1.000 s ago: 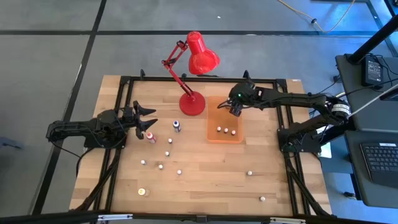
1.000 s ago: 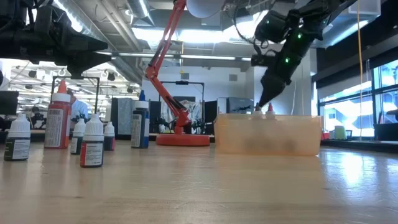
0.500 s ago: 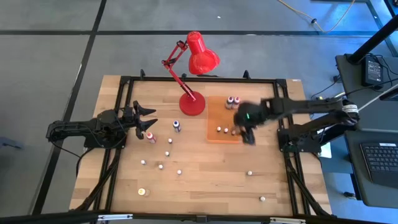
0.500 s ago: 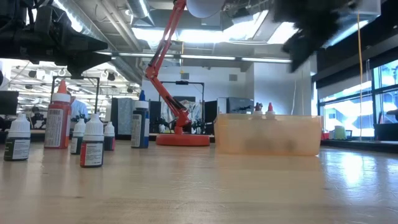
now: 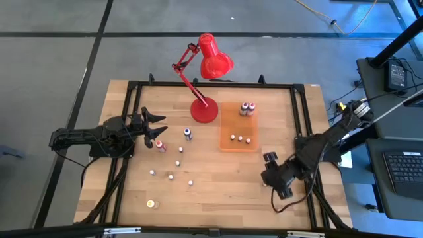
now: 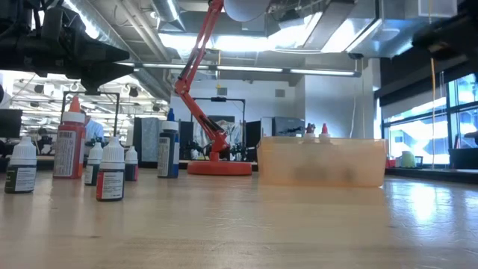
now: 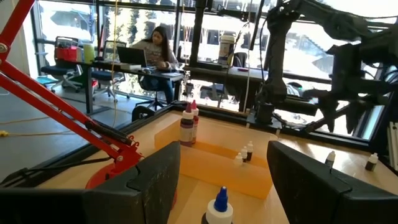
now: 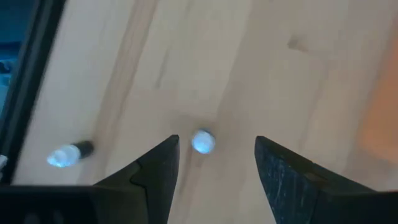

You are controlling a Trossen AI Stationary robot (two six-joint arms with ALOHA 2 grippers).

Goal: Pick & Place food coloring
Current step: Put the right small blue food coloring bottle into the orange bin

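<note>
Food coloring bottles with white caps stand scattered on the wooden table: a red one (image 5: 160,144), a blue one (image 5: 188,133) and several tiny ones around (image 5: 177,162). Two more stand at the far end (image 5: 246,108) of the orange tray (image 5: 228,122). My right gripper (image 5: 269,177) is open above the table's near right part, pointing down. A white-capped bottle (image 8: 203,142) stands between its fingers without touching them; another bottle (image 8: 68,154) stands beside it. My left gripper (image 5: 155,129) waits open at the left, next to the red bottle.
A red desk lamp (image 5: 203,109) stands by the tray's far left corner, its head (image 5: 215,59) beyond the far edge. Three tiny pieces (image 5: 240,138) sit in the tray. A yellow piece (image 5: 151,204) lies near the near edge. Black frame rails (image 5: 301,119) border the table.
My right gripper has swung from over the tray's far end across the tray toward the table's near right corner, and now points down over a small bottle. Two bottles stand uncovered at the tray's far end.
</note>
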